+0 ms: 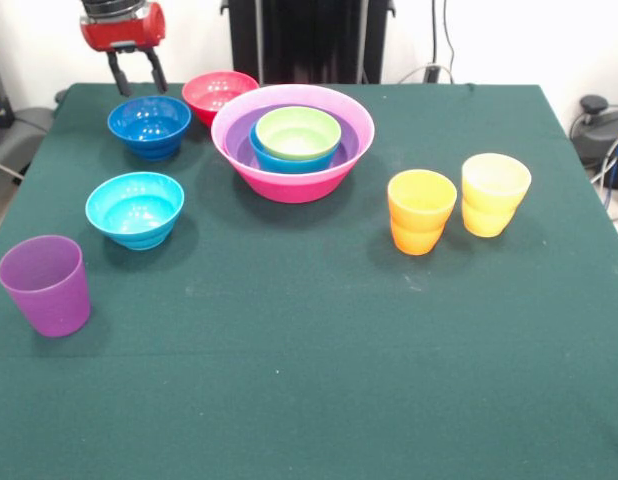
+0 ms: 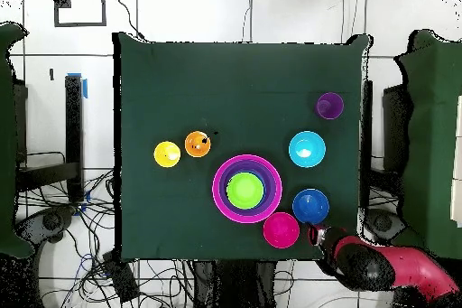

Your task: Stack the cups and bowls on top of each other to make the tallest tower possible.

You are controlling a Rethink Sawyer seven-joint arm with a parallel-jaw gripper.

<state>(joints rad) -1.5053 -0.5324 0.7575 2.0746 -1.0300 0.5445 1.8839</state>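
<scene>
My gripper (image 1: pixel 138 76) hangs open and empty at the far left, just behind the dark blue bowl (image 1: pixel 149 125); it also shows in the overhead view (image 2: pixel 318 232). The small red-pink bowl (image 1: pixel 219 94) stands beside the dark blue one. The tower (image 1: pixel 292 145) is the hot-pink bowl with the purple, mid blue and lime green bowls (image 1: pixel 298 131) nested in it. The cyan bowl (image 1: pixel 135 208) and the purple cup (image 1: pixel 46 285) stand at the left. The orange cup (image 1: pixel 421 210) and the yellow cup (image 1: pixel 494 193) stand upright side by side at the right.
Everything stands on a dark green table (image 1: pixel 289 380). The black pedestal (image 1: pixel 309 40) rises behind the far edge. Cables and equipment lie on the floor round the table (image 2: pixel 90 232).
</scene>
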